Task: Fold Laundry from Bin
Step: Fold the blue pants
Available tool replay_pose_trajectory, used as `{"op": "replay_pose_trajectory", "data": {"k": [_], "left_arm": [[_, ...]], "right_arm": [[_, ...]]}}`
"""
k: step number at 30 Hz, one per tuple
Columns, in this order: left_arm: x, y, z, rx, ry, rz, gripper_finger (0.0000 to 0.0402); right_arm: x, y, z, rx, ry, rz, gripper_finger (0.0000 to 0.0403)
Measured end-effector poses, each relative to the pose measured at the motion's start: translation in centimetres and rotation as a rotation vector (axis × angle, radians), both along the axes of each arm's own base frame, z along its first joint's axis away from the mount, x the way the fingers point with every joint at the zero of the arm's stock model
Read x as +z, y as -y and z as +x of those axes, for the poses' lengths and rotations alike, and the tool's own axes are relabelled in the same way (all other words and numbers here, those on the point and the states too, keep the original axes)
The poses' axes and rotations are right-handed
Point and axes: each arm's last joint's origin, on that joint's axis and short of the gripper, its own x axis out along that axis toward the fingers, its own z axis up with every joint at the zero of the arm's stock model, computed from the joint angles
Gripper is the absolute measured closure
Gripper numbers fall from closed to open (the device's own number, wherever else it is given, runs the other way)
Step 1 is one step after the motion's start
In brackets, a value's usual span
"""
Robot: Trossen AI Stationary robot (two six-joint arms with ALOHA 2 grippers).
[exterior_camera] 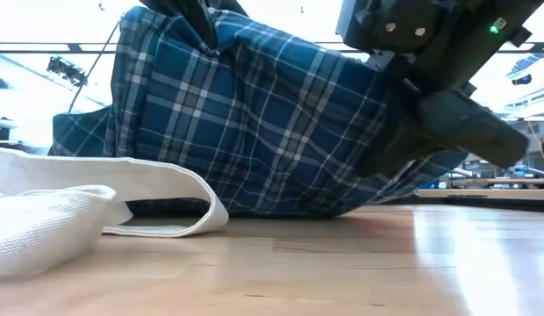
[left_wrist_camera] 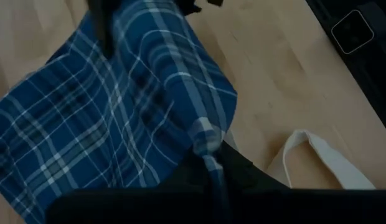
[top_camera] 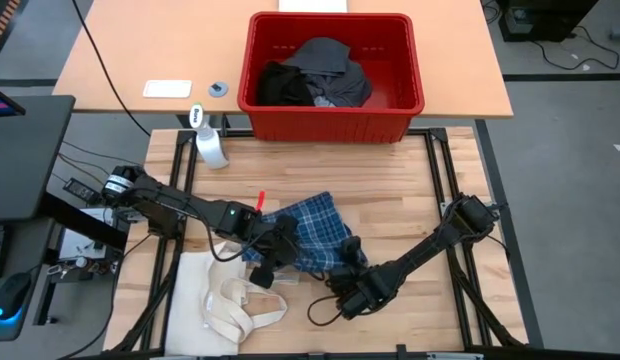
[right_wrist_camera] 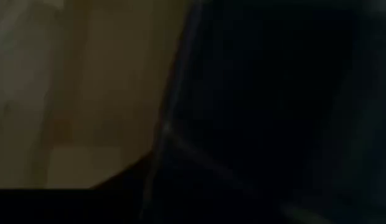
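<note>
Both arms are showing as dark, matte black links with blocky joints. A black cable is looping out beside the right tool (top_camera: 352, 272). Just behind it, the housing is showing pale round screws and a small green light is glowing.

The plaid shirt (top_camera: 312, 235) lies mid-table, tote bag (top_camera: 225, 300) left of it, bin (top_camera: 332, 122) behind.

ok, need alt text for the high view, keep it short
Seen from above, both dark arms meet over a blue plaid shirt on the wooden table, the left gripper at its near-left edge, the right gripper at its near-right edge. A cream tote bag lies nearer the left front; a red bin of dark laundry sits behind, a spray bottle beside it.
</note>
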Motion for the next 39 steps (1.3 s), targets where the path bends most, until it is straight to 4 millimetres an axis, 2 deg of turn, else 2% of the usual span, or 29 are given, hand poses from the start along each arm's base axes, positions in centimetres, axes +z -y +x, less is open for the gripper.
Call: {"op": "replay_pose_trajectory", "data": {"k": [5, 7, 13, 18, 23, 27, 30, 33, 36, 39], "left_arm": [[-0.2, 0.6, -0.1, -0.046, -0.020, -0.041, 0.0392], [-0.8, 0.8, 0.3, -0.053, -0.030, -0.042, 0.0392], [-3.7, 1.8, 2.5, -0.142, -0.033, -0.060, 0.0392], [-5.8, 3.4, 4.3, -0.262, 0.001, -0.175, 0.0392], [-8.5, 5.1, 4.8, -0.321, -0.045, -0.179, 0.0392], [-9.9, 5.7, 5.0, -0.331, -0.070, -0.172, 0.0392], [-9.9, 5.9, 4.9, -0.332, -0.074, -0.166, 0.0392], [-9.2, 5.8, 4.6, -0.329, -0.070, -0.161, 0.0392], [-7.2, 5.2, 4.1, -0.322, -0.034, -0.169, 0.0392], [-5.0, 4.8, 3.2, -0.323, -0.001, -0.184, 0.0392]], "right_arm": [[0.3, 0.4, -0.8, 0.007, -0.121, 0.037, 0.0357], [1.2, 0.4, -1.3, 0.018, -0.154, 0.095, 0.0385], [4.1, -0.4, -3.0, 0.074, -0.207, 0.288, 0.0363], [5.4, -1.4, -4.3, 0.061, -0.269, 0.508, 0.0389], [4.3, -3.6, -3.8, 0.075, -0.277, 0.727, 0.0383], [2.0, -5.1, -3.8, 0.126, -0.367, 0.738, 0.0369], [0.5, -5.5, -3.8, 0.133, -0.427, 0.731, 0.0372], [0.3, -5.5, -3.7, 0.131, -0.440, 0.750, 0.0380], [1.8, -5.1, -3.7, 0.128, -0.419, 0.790, 0.0384], [4.4, -4.8, -3.9, 0.131, -0.347, 0.817, 0.0381]]}}
